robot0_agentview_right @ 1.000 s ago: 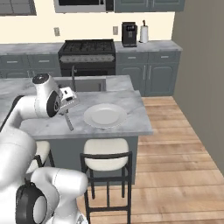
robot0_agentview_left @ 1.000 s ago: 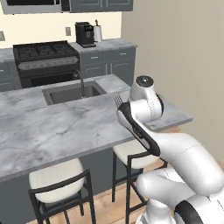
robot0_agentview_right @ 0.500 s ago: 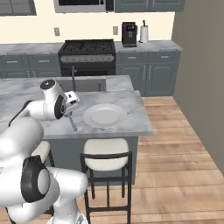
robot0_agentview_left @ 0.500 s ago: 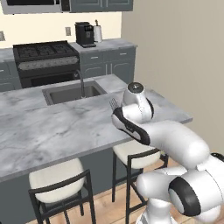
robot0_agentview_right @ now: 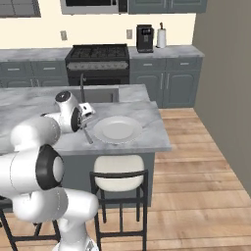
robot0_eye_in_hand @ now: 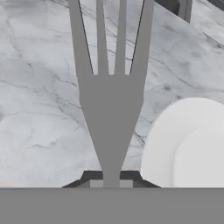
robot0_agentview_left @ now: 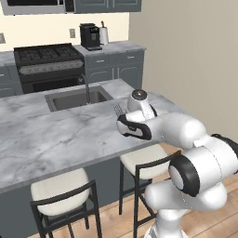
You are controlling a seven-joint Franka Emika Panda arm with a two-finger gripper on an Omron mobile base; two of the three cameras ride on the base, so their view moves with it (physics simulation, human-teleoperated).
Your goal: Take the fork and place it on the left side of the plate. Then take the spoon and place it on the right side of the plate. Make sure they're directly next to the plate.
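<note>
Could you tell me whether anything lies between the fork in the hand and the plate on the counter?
Nothing does: in the hand view, only bare marble counter separates the fork, held in the shut hand, from the plate; the right base view agrees.

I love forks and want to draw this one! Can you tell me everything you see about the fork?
The fork is slim, flat, grey and looks like metal. It has four long straight tines that widen into a neck, then narrow to a thin handle. The claw is shut on that handle. In the right base view the fork slants down over the marble counter, just left of the white plate; whether its end touches the counter, I cannot tell. Nothing else touches it.
</note>
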